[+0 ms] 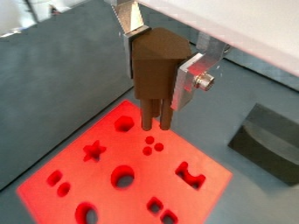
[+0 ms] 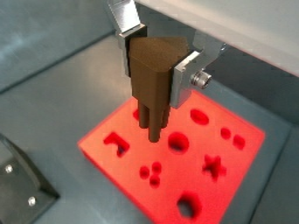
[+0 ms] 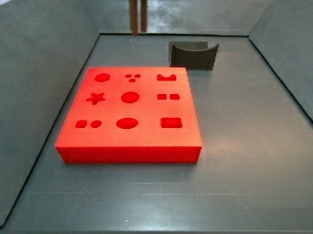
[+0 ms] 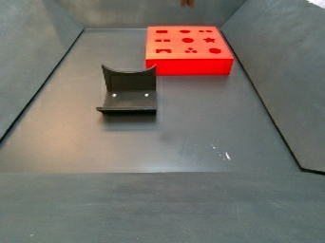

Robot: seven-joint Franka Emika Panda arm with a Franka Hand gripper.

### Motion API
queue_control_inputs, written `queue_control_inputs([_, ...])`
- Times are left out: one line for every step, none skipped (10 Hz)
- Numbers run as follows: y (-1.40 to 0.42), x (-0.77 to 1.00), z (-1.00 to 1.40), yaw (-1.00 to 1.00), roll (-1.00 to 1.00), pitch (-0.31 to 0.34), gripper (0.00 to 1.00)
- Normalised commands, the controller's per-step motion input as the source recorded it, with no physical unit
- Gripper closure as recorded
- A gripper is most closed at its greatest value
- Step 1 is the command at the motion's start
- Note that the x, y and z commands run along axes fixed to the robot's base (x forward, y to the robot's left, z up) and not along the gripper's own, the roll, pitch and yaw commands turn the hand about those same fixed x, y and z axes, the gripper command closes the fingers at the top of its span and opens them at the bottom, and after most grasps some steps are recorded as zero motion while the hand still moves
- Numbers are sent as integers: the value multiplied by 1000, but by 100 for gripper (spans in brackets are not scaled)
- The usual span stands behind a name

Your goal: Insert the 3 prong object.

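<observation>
My gripper is shut on the 3 prong object, a dark brown peg held upright between the silver fingers. It also shows in the second wrist view, gripper and peg. The thin prongs point down and hang well above the red block, high over its group of three small round holes, without touching. In both side views the red block lies on the floor. Only a thin vertical strip, apparently the peg's lower end, shows at the picture's upper edge.
The red block has several other cut-outs: a star, a round hole and rectangles. The dark grey fixture stands apart from the block, also seen in both wrist views. Sloped grey walls bound the floor.
</observation>
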Motion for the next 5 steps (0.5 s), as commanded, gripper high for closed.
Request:
queue_control_inputs([317, -149, -709, -49, 0, -124, 100])
queue_control_inputs([-54, -120, -620, 309, 257, -129, 100])
queue_control_inputs([-100, -20, -506, 577, 180, -77, 100])
queue_control_inputs([-160, 0, -446, 777, 90, -51, 100])
queue_control_inputs([-157, 0, -323, 863, 94, -36, 100])
